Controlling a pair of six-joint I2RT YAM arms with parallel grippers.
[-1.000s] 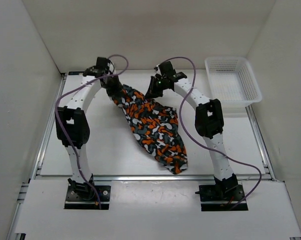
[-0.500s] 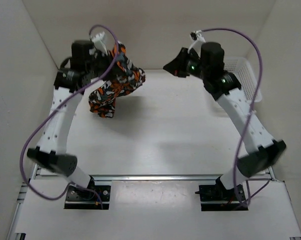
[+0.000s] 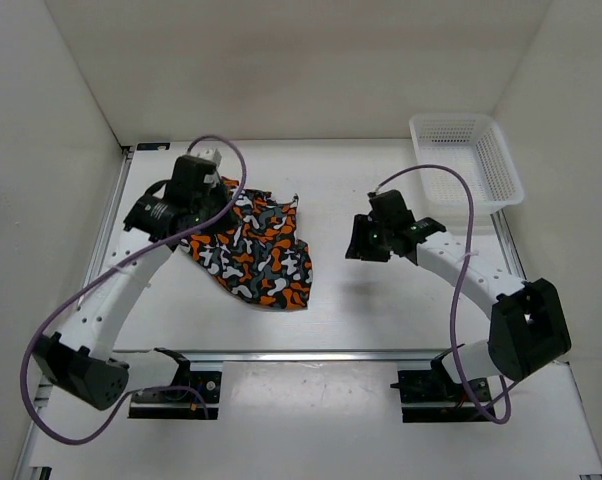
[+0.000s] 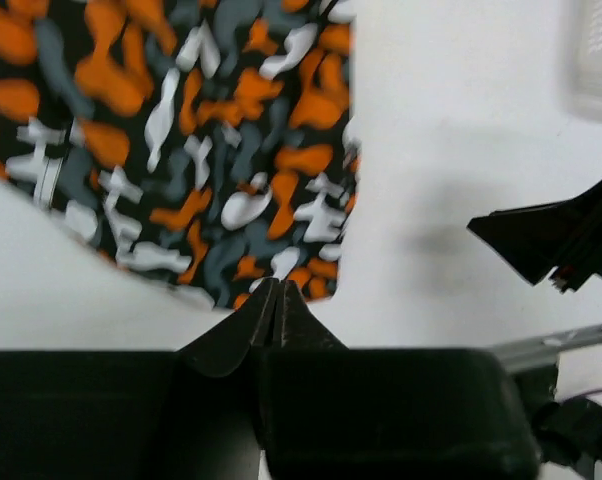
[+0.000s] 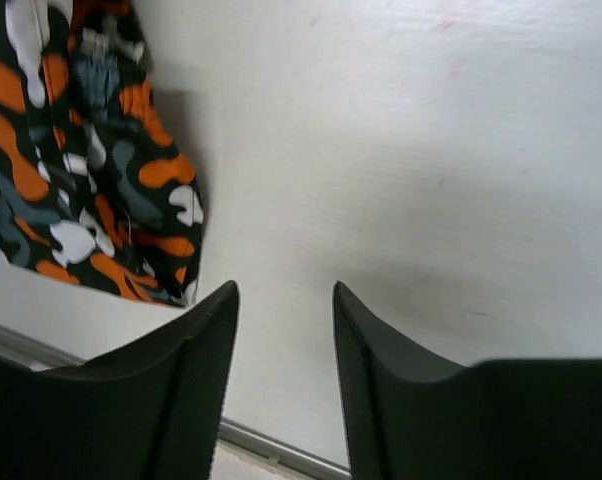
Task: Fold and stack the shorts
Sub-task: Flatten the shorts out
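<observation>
Left fingers (image 4: 278, 292): pressed tip to tip, no gap showing. The edge of the shorts (image 4: 181, 150) lies well below the tips. No fabric is pinched between them.

Right fingers (image 5: 219, 315): parted by a moderate gap, nothing between them, only bare surface (image 5: 431, 150) behind. They hang above the surface, well apart from the cloth and to its right.

Count: one pair of shorts (image 3: 256, 255), camouflage print in orange, white, grey and black. It lies crumpled but mostly flat on the left half of the surface (image 3: 381, 305), its far-left corner under the left wrist. One white mesh basket (image 3: 506, 170) (image 3: 451, 190) sits at the far right corner, well apart from the shorts. Two purple cables, one along each arm (image 3: 99, 282).

In the way: from above, the left wrist and its cable cover the far-left corner of the shorts, so that corner is hidden. From the right wrist, only one edge of the shorts (image 5: 61, 180) shows, at the left.
</observation>
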